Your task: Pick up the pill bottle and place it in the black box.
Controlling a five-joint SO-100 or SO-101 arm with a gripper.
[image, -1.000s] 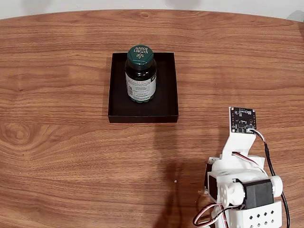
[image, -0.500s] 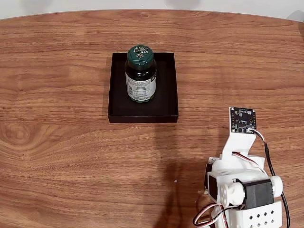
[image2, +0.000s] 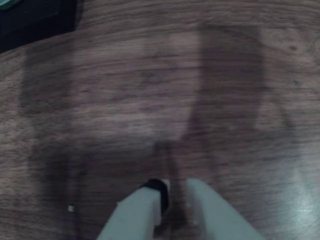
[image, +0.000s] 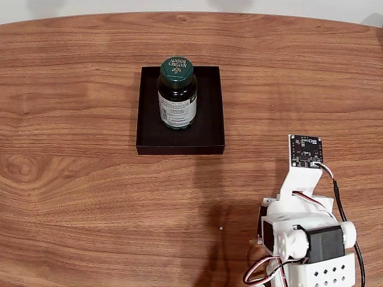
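Jaws nearly pressed together with only a thin gap and nothing between them, the gripper [image2: 175, 192] points at bare wooden table [image2: 150, 100] in the blurred wrist view. In the fixed view, the pill bottle [image: 177, 93] stands upright inside the black box [image: 206, 134], well apart from the folded arm [image: 305, 233].

A wood-grain surface [image: 78, 179] spans the fixed view — its curved far edge runs along twelve o'clock, with a pale strip of background [image: 119, 7] beyond it. A knot [image: 21, 168] marks the grain at nine o'clock, and a tiny pale speck [image: 221, 228] lies toward five o'clock.
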